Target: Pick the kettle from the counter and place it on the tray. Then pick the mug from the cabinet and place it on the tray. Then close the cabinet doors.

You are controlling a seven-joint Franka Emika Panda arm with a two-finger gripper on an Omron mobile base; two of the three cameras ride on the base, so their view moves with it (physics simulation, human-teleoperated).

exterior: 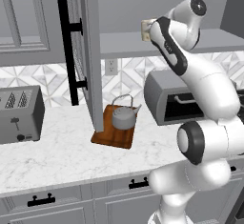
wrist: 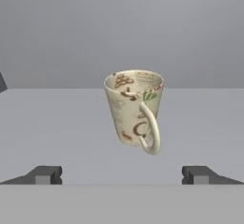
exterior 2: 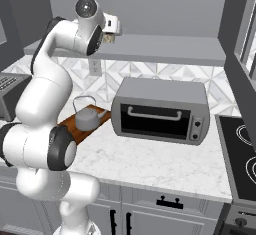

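The kettle already sits on the tray on the counter, so the mug is the thing in hand. It stands upright on the cabinet shelf, straight ahead of the gripper, handle turned toward the hand. The jaws are spread wide and empty, one fingertip either side, not yet touching the mug. I judge it light, rigid ceramic, glazed and so somewhat slippery, and liable to chip if knocked or dropped. It tapers toward the base, so a pinch across the upper body, clear of the handle, looks safest. The door hangs open beside the shelf
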